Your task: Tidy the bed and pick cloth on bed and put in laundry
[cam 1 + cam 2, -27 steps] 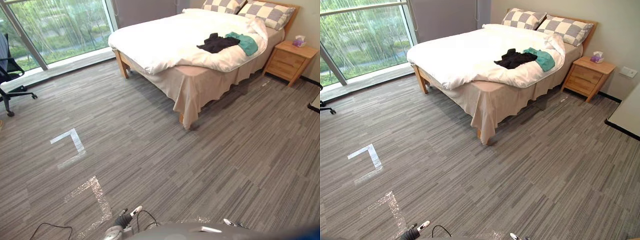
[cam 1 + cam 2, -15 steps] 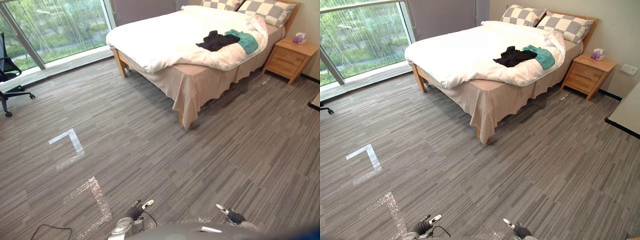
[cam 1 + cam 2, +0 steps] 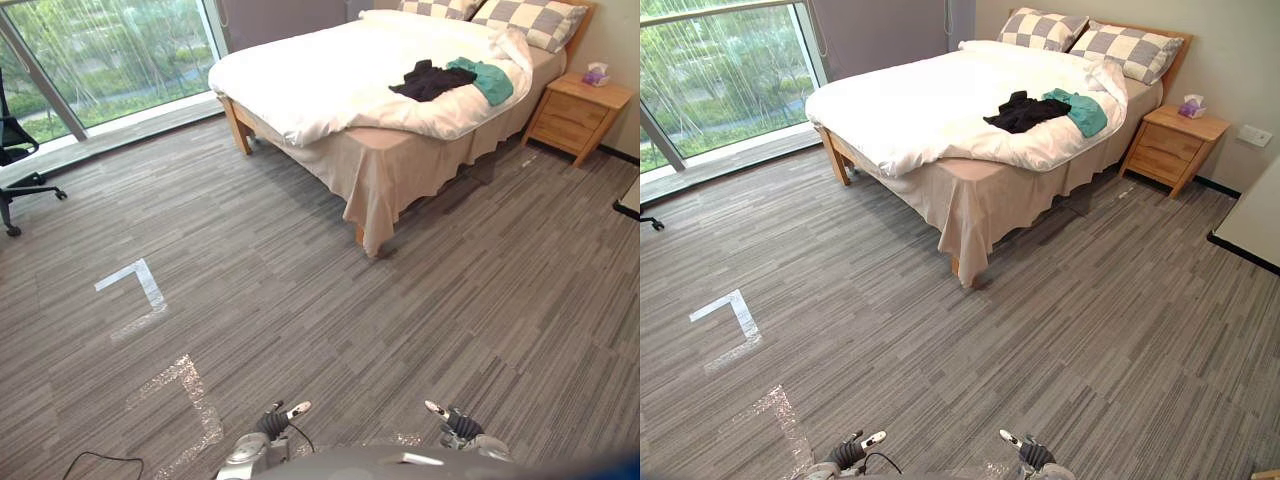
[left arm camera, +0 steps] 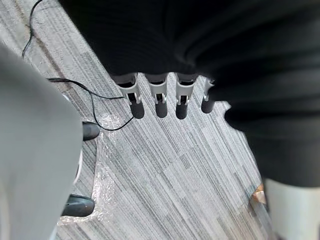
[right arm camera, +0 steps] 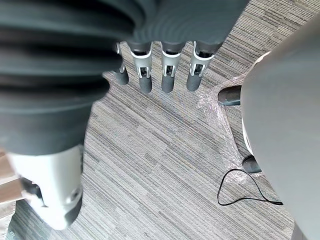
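A black cloth [image 3: 430, 80] and a teal cloth [image 3: 483, 79] lie side by side on the white duvet of the bed [image 3: 330, 85], near its checked pillows [image 3: 1088, 36]. The duvet is rumpled near the cloths. The bed stands far across the carpet from me. Low at the near edge of the left eye view, my left hand [image 3: 272, 424] and right hand [image 3: 456, 424] hang over the carpet. In the wrist views the left hand's fingers [image 4: 159, 100] and the right hand's fingers [image 5: 167, 75] are straight and hold nothing.
A wooden nightstand [image 3: 578, 112] with a tissue box [image 3: 597, 75] stands right of the bed. An office chair [image 3: 12, 160] is at the far left by the big window. Tape marks [image 3: 135, 285] lie on the carpet. A wall corner is at the right.
The camera has shifted a little, so the bed sits slightly higher in view. Both hands have moved further into the near edge of the eye views. The cloths lie as before.
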Available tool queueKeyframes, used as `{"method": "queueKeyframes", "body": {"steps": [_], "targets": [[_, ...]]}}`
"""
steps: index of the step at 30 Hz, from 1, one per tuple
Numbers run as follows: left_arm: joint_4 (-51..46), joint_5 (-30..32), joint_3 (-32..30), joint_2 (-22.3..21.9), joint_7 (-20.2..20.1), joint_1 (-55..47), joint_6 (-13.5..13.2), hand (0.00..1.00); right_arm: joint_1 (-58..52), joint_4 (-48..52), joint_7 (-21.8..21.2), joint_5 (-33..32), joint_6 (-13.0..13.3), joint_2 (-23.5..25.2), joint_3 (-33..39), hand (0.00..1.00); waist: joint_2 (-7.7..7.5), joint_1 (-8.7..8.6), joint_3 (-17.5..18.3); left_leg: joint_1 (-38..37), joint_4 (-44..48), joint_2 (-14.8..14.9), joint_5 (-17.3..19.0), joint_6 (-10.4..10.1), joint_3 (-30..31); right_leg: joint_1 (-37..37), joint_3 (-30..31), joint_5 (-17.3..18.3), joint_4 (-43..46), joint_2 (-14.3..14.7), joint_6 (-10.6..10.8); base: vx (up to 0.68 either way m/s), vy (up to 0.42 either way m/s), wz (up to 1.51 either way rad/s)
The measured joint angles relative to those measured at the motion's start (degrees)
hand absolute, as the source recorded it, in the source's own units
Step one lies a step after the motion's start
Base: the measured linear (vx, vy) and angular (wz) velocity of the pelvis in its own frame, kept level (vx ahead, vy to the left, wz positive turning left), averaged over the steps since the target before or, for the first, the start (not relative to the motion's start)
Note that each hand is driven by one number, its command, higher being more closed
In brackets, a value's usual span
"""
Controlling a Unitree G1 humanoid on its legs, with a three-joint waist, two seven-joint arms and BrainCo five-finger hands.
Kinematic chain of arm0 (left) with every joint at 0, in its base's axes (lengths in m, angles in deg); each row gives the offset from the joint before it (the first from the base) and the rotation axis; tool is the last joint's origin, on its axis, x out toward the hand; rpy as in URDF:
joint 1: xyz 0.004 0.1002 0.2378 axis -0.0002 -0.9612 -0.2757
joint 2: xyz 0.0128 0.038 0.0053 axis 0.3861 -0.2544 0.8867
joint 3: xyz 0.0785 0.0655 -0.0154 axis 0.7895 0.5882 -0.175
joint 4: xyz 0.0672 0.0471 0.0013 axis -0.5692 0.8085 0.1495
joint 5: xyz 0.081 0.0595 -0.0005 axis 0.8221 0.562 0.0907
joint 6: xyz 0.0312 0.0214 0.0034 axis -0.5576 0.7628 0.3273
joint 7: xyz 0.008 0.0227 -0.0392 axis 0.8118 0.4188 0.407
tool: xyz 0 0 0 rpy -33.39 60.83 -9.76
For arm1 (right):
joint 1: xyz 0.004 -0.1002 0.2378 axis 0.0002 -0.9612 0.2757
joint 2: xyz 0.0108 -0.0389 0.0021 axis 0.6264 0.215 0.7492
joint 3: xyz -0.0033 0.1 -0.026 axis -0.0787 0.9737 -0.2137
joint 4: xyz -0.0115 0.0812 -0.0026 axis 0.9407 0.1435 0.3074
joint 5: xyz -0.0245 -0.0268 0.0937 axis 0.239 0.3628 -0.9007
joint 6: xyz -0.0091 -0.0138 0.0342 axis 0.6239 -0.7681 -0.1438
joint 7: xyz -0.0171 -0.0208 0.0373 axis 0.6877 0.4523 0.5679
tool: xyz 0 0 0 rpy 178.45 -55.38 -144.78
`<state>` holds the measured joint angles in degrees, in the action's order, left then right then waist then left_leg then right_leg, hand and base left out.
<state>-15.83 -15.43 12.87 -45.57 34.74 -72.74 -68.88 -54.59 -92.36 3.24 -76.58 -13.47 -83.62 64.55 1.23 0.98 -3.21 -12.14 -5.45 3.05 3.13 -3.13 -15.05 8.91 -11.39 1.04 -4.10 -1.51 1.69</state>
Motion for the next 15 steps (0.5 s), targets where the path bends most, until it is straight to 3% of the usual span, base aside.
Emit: {"method": "queueKeyframes", "body": {"steps": [4, 6, 8, 10, 15], "targets": [[0.0, 0.0, 0.7, 0.2, 0.0, 0.3, 0.2, 0.0, 0.0, 0.0, 1.3, -1.2, 0.0, 0.1, 0.1, 0.0, -0.4, -0.02, -1.0, -1.0, 0.0, 0.0, 0.0, 0.1, 0.1, 0.8, 0.0, 0.5, 0.8, -0.1, -0.6, -0.03, -0.012, 0.0], [0.1, 0.7, 2.5, 0.7, 0.0, 0.8, 0.9, 0.0, 0.0, 0.0, 1.9, -2.4, 0.0, 0.1, 0.8, 0.0, -0.4, -0.18, -1.5, -1.1, 0.2, 0.0, 0.1, 0.3, 0.0, -1.3, 0.0, 2.6, 5.2, -0.5, -0.7, -0.07, -0.016, -0.01], [0.7, 1.2, 4.3, 1.6, 0.0, 2.0, 1.0, 0.0, 0.7, 0.0, 3.0, -3.5, 0.1, 0.4, 2.7, 0.0, -0.9, -0.42, -2.9, -1.2, 1.4, -0.4, 0.8, 1.3, -0.6, -5.8, 0.2, 6.8, 15.0, -2.1, -0.1, -0.07, 0.007, -0.12], [1.1, 1.1, 4.7, 2.0, 0.1, 2.8, 1.0, 0.0, 1.2, -0.3, 4.2, -4.4, 0.0, 0.5, 3.3, 0.0, -0.99, -0.44, -4.0, -1.9, 1.8, -0.5, 1.0, 1.3, -2.2, -6.6, -0.4, 7.6, 16.7, -2.6, 0.0, -0.08, 0.013, -0.4], [1.8, 1.3, 6.2, 2.9, 0.5, 4.3, 2.0, 0.0, 1.9, -0.6, 4.9, -5.7, -0.5, 1.2, 6.4, 0.0, -0.76, -1.56, -6.3, -1.8, 2.2, 1.0, 1.2, 1.1, -5.5, -6.7, -0.1, 5.8, 13.3, -1.1, 0.3, -0.04, -0.029, -0.37]]}}
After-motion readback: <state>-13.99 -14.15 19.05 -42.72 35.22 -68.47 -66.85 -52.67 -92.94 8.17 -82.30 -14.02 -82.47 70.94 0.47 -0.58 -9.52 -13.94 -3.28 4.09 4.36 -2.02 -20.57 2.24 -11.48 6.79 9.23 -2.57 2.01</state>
